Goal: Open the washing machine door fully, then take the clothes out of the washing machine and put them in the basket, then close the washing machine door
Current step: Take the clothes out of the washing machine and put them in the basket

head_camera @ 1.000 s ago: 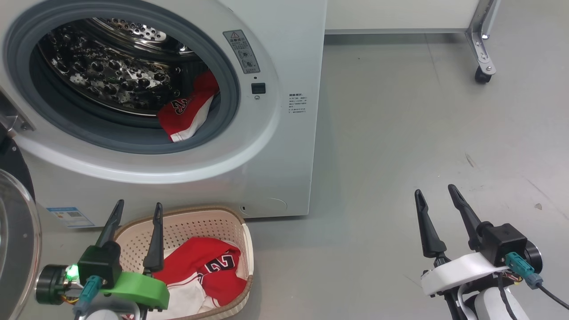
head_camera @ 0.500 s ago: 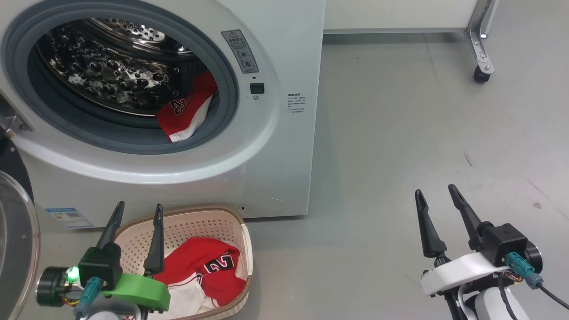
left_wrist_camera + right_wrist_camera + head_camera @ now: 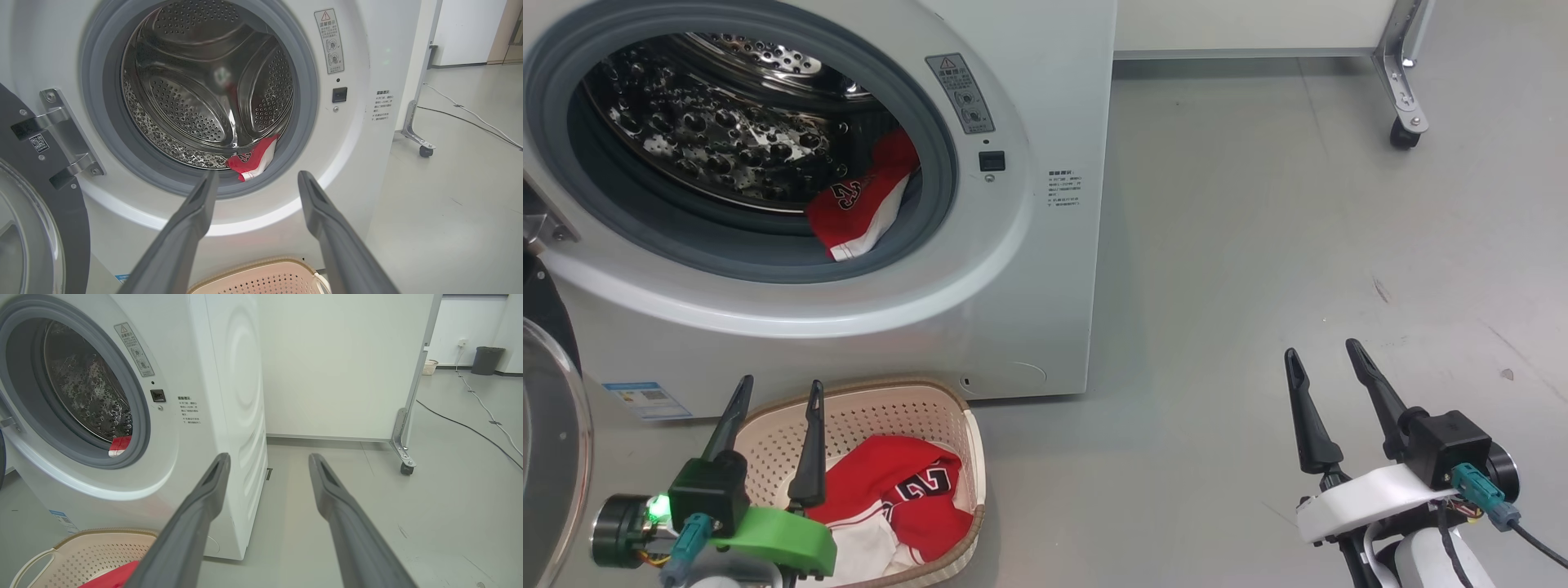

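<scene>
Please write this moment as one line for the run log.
washing machine door open | drum garment inside washing machine | basket garment inside basket | left gripper open, empty | right gripper open, empty

I see a grey floor (image 3: 1258, 269), lightly scuffed. Beyond it, a white partition panel (image 3: 339, 363) stands on a metal caster leg (image 3: 402, 453). Far right, a black cable (image 3: 470, 426) lies on the floor and a dark bin (image 3: 488, 360) stands by the wall.

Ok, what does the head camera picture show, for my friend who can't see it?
A big white front-loading washing machine stands open, one red-and-white sports jersey lying at the front of its steel drum. In front, a small cream perforated plastic basket holds another red jersey. The left gripper and right gripper both hang open, empty.
</scene>
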Robot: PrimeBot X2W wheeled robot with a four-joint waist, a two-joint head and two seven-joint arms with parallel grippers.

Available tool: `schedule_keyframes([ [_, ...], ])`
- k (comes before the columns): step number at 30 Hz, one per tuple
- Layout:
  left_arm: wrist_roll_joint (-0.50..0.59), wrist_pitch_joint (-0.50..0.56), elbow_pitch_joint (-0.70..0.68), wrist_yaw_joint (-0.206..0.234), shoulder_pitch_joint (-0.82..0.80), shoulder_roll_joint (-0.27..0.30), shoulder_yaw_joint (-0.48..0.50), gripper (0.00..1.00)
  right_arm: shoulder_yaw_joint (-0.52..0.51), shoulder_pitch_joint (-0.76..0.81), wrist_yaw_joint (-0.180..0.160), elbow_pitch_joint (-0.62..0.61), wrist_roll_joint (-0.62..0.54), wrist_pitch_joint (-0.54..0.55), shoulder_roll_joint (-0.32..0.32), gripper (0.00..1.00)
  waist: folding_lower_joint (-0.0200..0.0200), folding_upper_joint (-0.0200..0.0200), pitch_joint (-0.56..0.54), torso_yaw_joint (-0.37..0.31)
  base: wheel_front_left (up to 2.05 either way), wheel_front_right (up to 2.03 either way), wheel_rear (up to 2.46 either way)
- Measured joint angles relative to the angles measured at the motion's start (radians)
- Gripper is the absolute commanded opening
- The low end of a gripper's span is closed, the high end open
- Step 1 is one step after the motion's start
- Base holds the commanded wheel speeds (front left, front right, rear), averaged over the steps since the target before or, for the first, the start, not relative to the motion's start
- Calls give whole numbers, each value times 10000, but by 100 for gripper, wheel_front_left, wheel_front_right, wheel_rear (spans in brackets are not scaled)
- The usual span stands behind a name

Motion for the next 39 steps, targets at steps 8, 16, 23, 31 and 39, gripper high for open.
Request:
schedule_keyframes([
  [8,0,0,-54,0,0,0,0,100,13,0,2,-42,0,0,0,100,0,0,156,-3,0,0,0],
  [16,-8,0,-280,4,-9,0,15,100,12,0,2,-215,-2,0,0,100,0,0,601,-22,0,0,0],
  [23,-8,0,-385,29,-151,10,96,100,63,-63,2,-435,-4,0,2,100,0,0,1229,-85,0,0,0],
  [31,-69,8,-550,31,-1022,263,341,100,270,-385,63,-579,-33,0,6,100,0,0,2126,-244,0,0,0],
  [39,-211,460,-788,25,-2536,752,819,100,401,-740,69,-667,-117,0,4,100,0,0,3078,-576,0,0,0],
])
